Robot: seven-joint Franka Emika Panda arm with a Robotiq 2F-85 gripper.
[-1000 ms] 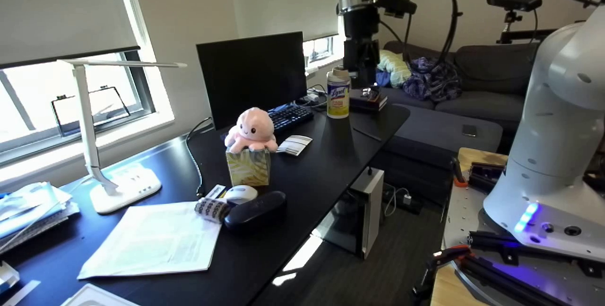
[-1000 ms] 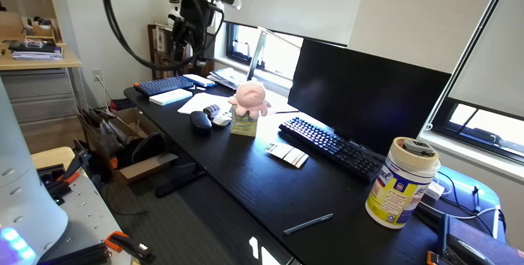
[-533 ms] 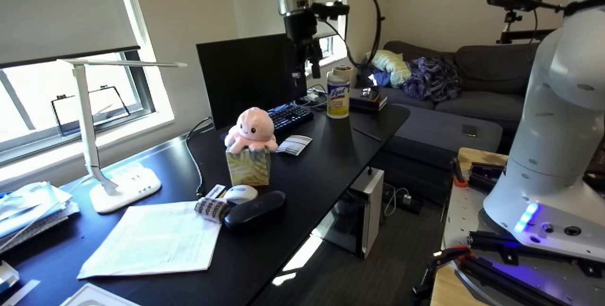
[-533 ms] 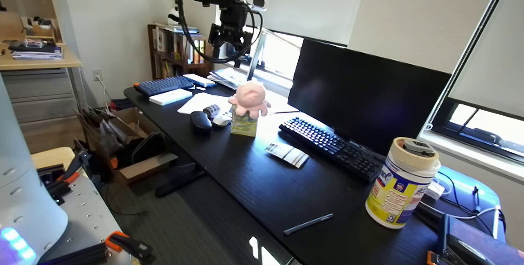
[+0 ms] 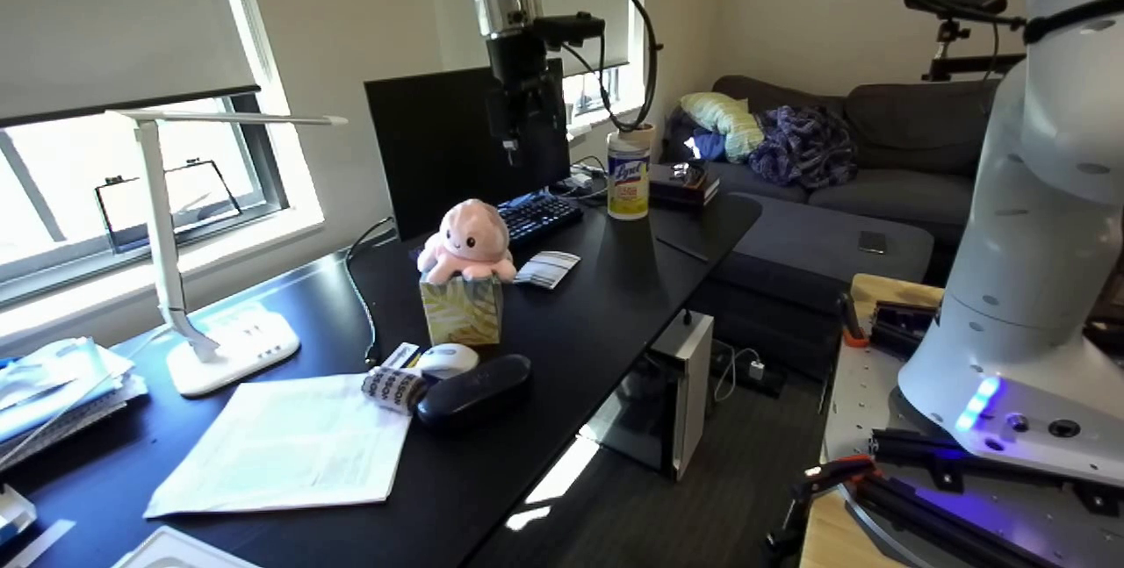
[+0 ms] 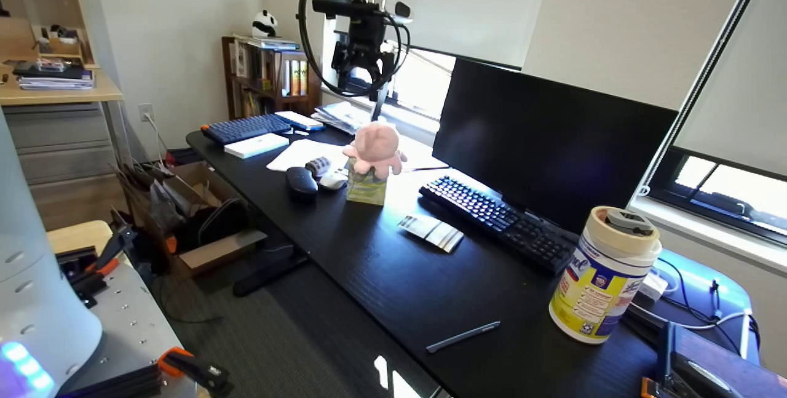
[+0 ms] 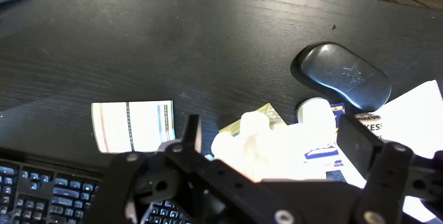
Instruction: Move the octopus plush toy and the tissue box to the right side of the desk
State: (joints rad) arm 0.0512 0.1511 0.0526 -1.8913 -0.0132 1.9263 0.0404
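The black two-fingered gripper [image 7: 275, 135] is hanging above the long, wood-grained black desk [image 6: 369, 256], its jaws standing wide apart. The soft, round-headed pink octopus plush toy [image 5: 471, 239] is sitting upright on top of the yellow-and-beige patterned, cube-shaped tissue box [image 5: 463, 313]. In both exterior views the toy is resting below the gripper, apart from it, at roughly six to seven o'clock. In the wrist view it is showing between the two fingers [image 7: 358, 146], washed out by glare and appearing closer to the nine o'clock finger; a corner of the box is poking out at about twelve o'clock from it. There, a white rounded mouse [image 7: 315, 111] and, beyond it, a glossy black oblong case [image 7: 342, 75] are lying at two o'clock from the toy, and a flat white striped card [image 7: 135, 127] is lying at nine o'clock.
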